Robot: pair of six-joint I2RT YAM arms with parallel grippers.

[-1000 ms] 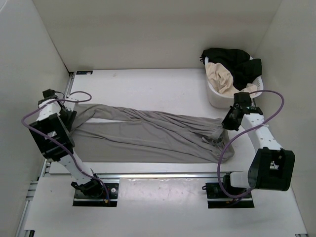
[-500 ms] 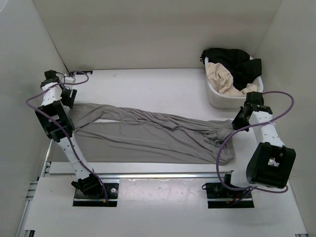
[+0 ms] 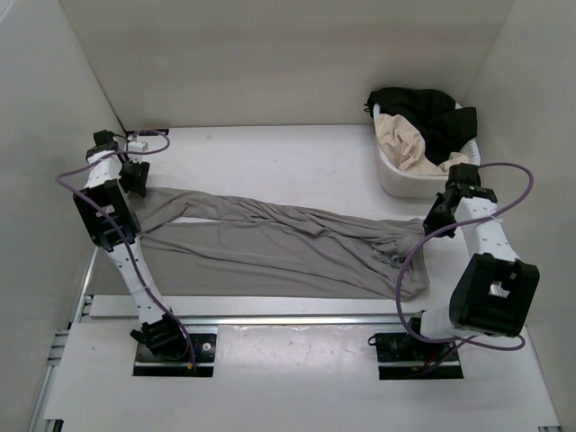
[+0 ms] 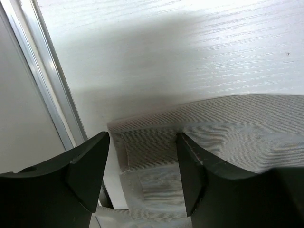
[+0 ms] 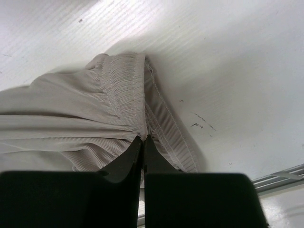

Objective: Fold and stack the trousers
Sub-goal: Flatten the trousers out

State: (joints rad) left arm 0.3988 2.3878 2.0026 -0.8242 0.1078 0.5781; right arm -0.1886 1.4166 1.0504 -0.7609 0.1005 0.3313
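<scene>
The grey trousers [image 3: 270, 238] lie stretched across the table, leg cuffs at the left and waistband at the right. My left gripper [image 3: 137, 177] is at the far-leg cuff near the left wall. In the left wrist view it [image 4: 142, 142] is open, its jaws standing either side of the folded cuff hem [image 4: 147, 154]. My right gripper [image 3: 434, 222] is at the waist end. In the right wrist view it [image 5: 143, 137] is shut on the gathered waistband [image 5: 123, 80].
A white basket [image 3: 389, 175] with black and cream clothes stands at the back right, just behind the right arm. A metal rail [image 4: 42, 90] runs along the table's left edge beside the cuff. Another rail [image 3: 297, 319] runs along the near edge. White walls enclose the table.
My left gripper has moved toward the back, up to the far-leg cuff. My right gripper has moved right with the waistband, drawing the trousers longer.
</scene>
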